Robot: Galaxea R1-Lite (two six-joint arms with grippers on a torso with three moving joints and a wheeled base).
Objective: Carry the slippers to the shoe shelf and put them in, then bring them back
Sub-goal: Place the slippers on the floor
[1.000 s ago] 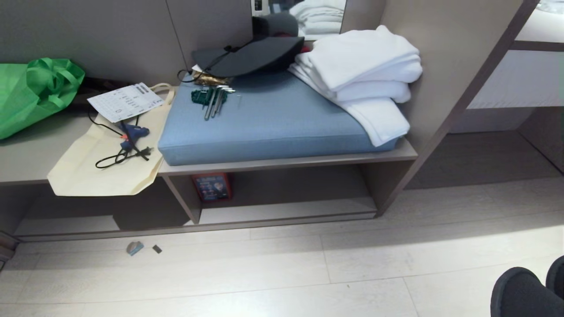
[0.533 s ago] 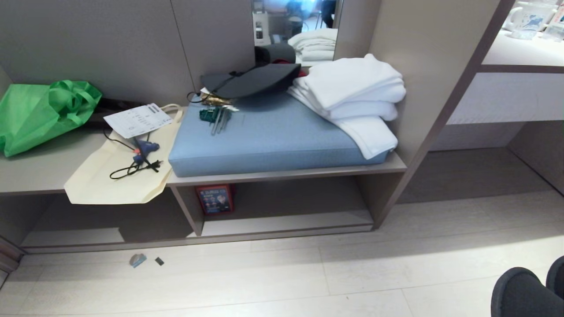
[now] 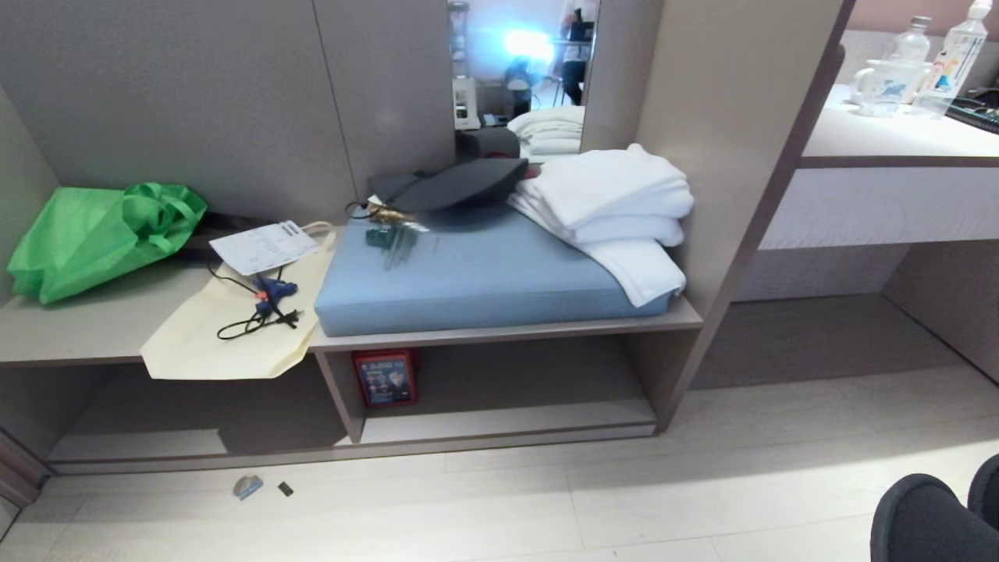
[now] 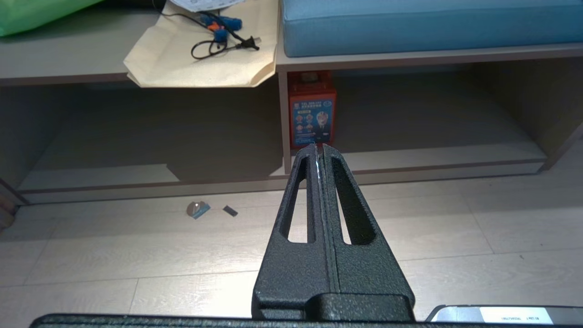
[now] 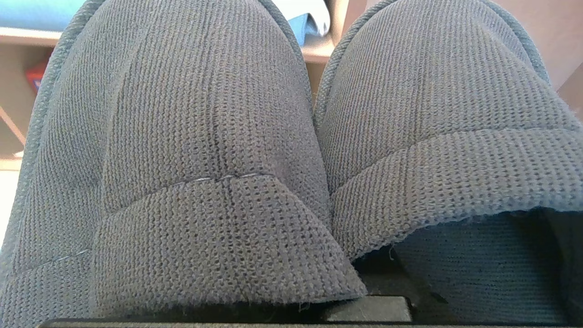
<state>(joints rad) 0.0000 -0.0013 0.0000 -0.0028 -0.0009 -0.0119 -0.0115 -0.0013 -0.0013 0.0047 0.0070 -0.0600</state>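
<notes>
Ahead of the right gripper, clamped on the slippers, the shelf has slid down-frame as the camera tilts up, slippers still undelivered; left gripper shut, idle.

The shoe shelf, the open-front cubby under the blue cushion, is unobstructed across most of its width; only a red box stands upright at its left end, against the divider. The neighbouring cubby to the left appears open as well, though its depth lies in shadow. A cream bag overhangs the bench edge above that cubby. Pale floor before the bench is open, save two small scraps near the left cubby. The slippers, side by side, fill the right wrist view and block sight past that gripper.
</notes>
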